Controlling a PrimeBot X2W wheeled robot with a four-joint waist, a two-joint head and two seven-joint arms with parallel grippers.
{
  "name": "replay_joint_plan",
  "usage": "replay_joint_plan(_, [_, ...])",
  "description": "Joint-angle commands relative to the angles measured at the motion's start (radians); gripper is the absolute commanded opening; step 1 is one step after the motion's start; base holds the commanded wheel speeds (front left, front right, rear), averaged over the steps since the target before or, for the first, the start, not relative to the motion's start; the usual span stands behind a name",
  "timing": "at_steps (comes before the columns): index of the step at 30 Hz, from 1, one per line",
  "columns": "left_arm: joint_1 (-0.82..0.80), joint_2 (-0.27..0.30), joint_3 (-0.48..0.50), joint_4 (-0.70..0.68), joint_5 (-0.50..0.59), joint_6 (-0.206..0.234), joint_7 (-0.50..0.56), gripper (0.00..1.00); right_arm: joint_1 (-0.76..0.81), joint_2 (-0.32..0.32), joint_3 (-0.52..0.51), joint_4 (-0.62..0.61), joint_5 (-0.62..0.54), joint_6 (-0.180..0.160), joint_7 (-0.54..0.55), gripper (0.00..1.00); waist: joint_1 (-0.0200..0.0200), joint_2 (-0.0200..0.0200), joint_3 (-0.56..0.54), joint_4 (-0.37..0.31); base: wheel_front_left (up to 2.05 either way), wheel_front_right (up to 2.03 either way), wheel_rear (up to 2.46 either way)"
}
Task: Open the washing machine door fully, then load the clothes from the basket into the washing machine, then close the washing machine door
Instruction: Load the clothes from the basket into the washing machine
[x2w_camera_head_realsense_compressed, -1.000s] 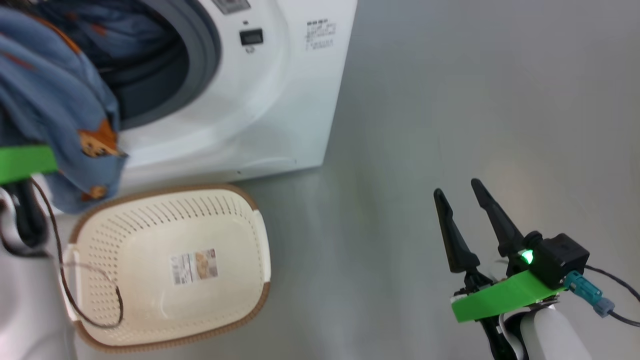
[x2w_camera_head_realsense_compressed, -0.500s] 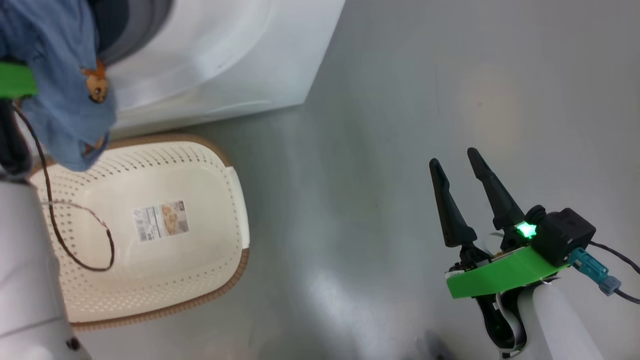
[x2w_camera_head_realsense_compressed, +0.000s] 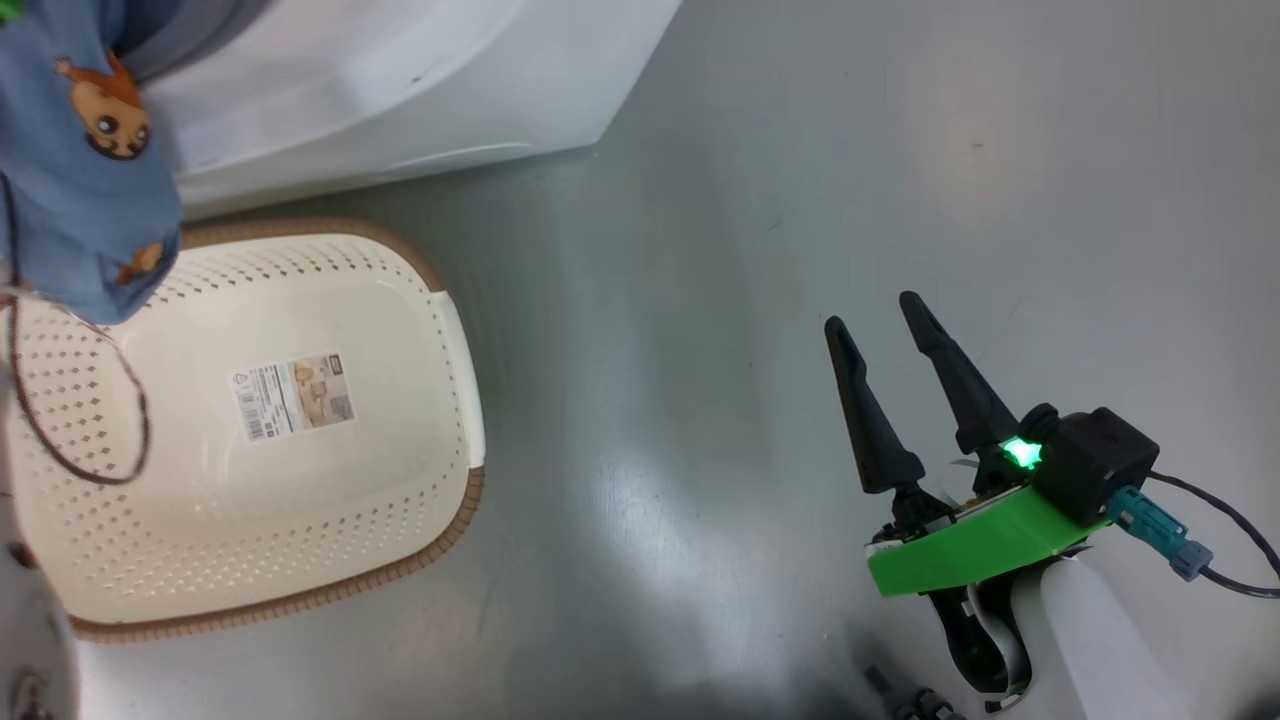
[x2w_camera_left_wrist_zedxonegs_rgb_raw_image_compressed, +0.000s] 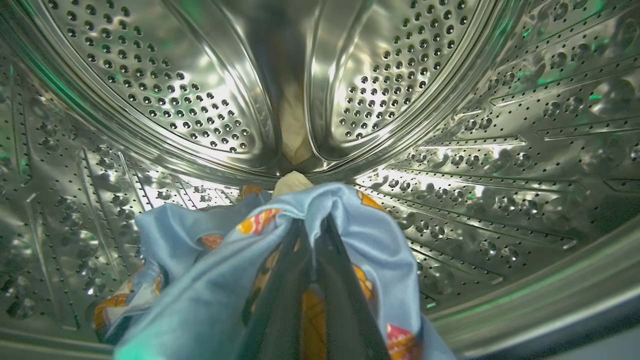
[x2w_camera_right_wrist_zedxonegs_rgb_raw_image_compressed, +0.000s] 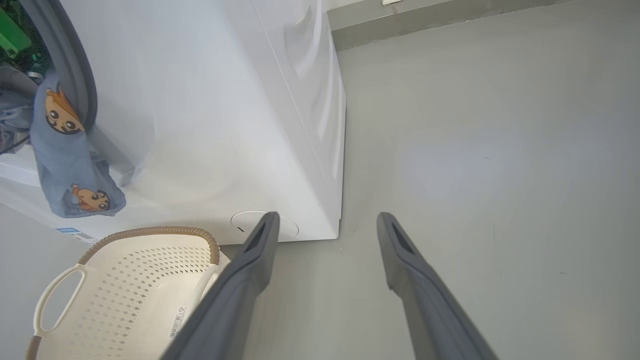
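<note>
In the left wrist view my left gripper is shut on the clothes, light blue fabric with orange prints, inside the steel drum of the washing machine. The fabric trails out of the opening and hangs over the washing machine front, seen as the clothes in the head view and the clothes in the right wrist view. The cream basket sits on the floor below, with nothing in it but its label. My right gripper is open over bare floor to the right. The washing machine door is out of view.
Grey floor spreads to the right of the machine. A thin brown cable loops over the basket's left side. The machine's white side panel and a grey skirting line lie ahead of my right gripper.
The head camera has tilted down, so machine and basket shifted up and left in view. The hanging fabric sits lower against the machine front. My right gripper stays open.
</note>
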Motion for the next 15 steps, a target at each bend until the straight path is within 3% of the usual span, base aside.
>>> replay_joint_plan(1, [-0.036,0.058,-0.014,-0.008,-0.018,-0.003,0.014,0.0,0.009,0.001,0.028,-0.015,0.006,0.006,-0.012,1.0,0.0,-0.0001,0.017,-0.004,0.0,0.0,0.0])
replay_joint_plan(8, [-0.138,0.106,-0.061,0.06,-0.047,-0.003,0.021,0.0,0.009,0.001,0.06,-0.004,0.018,0.006,-0.012,1.0,0.0,-0.0001,0.049,-0.021,0.0,0.0,0.0])
replay_joint_plan(11, [-0.164,0.121,-0.076,0.063,-0.029,-0.003,-0.021,0.0,0.009,0.001,0.067,-0.001,0.021,0.006,-0.012,1.0,0.0,-0.0001,0.058,-0.028,0.0,0.0,0.0])
replay_joint_plan(15, [-0.212,0.14,-0.105,0.027,0.024,0.007,-0.163,0.0,0.011,0.001,0.072,0.001,0.025,0.006,-0.012,1.0,0.0,-0.0001,0.071,-0.037,0.0,0.0,0.0])
